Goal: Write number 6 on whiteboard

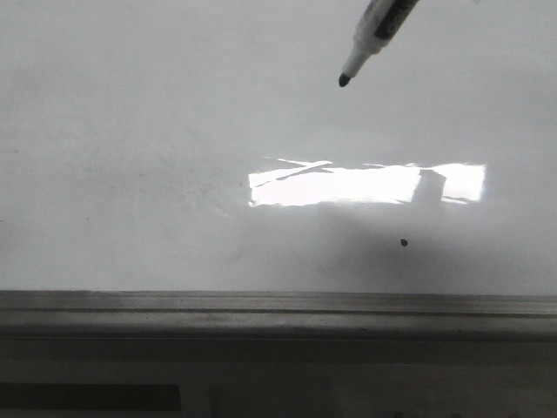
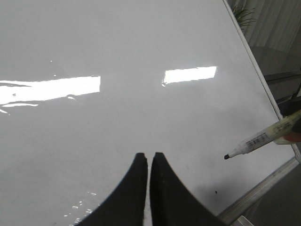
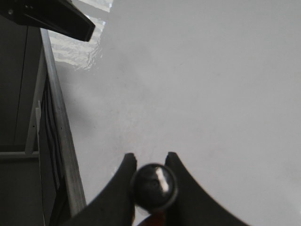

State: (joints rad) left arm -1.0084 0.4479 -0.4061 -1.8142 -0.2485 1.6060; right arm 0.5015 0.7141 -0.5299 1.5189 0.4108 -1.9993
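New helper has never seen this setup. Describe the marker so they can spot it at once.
Start at the big glossy white whiteboard with the grey metal rail along its lower edge. Above its far right part hangs the marker, a pale barrel with a dark label, held in the right claw. Its black tip is off the board, unlike the small black dot below.

Surface: whiteboard [image 1: 130,157] — large, glossy, white-grey, lying flat.
Condition: faint smudges and thin grey streaks across the middle; bright rectangular light reflections on the sheen.
Marks: one small black dot [image 1: 404,242] near the lower edge — no drawn line visible.
Edge: grey metal rail [image 1: 261,306] running along the near side of the board.
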